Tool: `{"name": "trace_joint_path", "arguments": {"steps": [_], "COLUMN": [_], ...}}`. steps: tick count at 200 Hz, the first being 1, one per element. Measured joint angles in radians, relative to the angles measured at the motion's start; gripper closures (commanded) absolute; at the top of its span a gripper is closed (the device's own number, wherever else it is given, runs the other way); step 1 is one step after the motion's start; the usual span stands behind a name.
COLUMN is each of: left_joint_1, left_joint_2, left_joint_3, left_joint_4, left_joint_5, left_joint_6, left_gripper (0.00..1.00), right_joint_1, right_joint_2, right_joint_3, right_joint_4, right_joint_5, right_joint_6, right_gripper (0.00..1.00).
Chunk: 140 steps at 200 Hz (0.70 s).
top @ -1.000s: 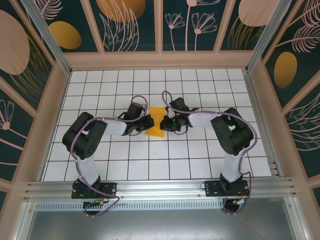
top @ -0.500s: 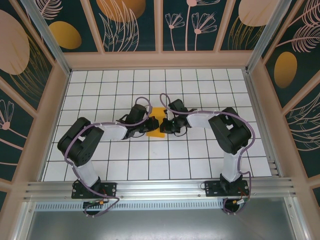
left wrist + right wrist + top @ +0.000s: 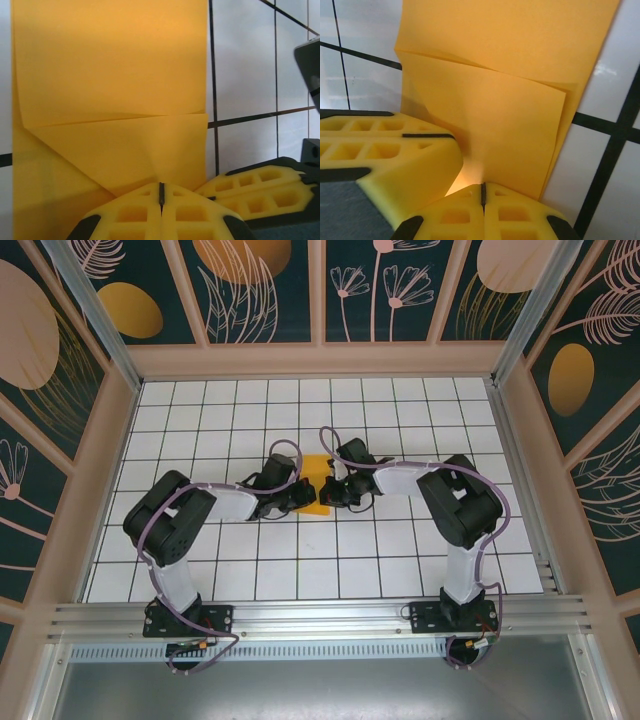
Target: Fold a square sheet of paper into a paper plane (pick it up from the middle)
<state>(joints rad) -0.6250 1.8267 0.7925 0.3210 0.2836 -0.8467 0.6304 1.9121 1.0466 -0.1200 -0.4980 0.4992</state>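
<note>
While both of my arms reach in toward the middle of the white tiled table (image 3: 400,570), the square sheet of paper (image 3: 317,469) lies there between them, already creased and smaller than a full square, its orange-yellow showing above and below where my two grippers meet. My left gripper (image 3: 300,495) comes at it from the left and my right gripper (image 3: 328,491) from the right, their tips just beside each other over the sheet. Through my left wrist camera the left gripper (image 3: 161,193) has its yellow pads pressed flat together, only a thin dark seam between them, with the tip set against the near edge of the paper (image 3: 110,75), where a folded flap and its creases run down to a point. The right gripper's fingers (image 3: 260,185) sit low at the right of that view, touching the same edge. Through my right wrist camera the right gripper (image 3: 482,193) is likewise closed tight, its tip at the foot of a raised flap of the paper (image 3: 510,75), and a left finger (image 3: 395,150) lies close alongside. Whether either closed tip has nipped a layer or merely presses on it, I cannot tell.
</note>
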Motion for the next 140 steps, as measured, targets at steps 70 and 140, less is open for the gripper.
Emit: {"name": "trace_joint_path", "arguments": {"steps": [70,140], "left_joint_1": [-0.012,0.026], "left_joint_2": [0.011,0.013], "left_joint_3": [0.051,0.064], "left_joint_4": [-0.087,-0.112], "left_joint_5": [-0.049,-0.045], "left_joint_6": [0.004,0.045], "left_gripper": [1.0,0.96], "right_joint_1": [0.002,0.002], "right_joint_2": [0.0,-0.008], "right_joint_3": [-0.002,-0.037], "right_joint_4": [-0.003,0.047], "right_joint_5": [0.008,0.006], "right_joint_6": [-0.024,-0.055], "right_gripper": [0.98,0.98]}}
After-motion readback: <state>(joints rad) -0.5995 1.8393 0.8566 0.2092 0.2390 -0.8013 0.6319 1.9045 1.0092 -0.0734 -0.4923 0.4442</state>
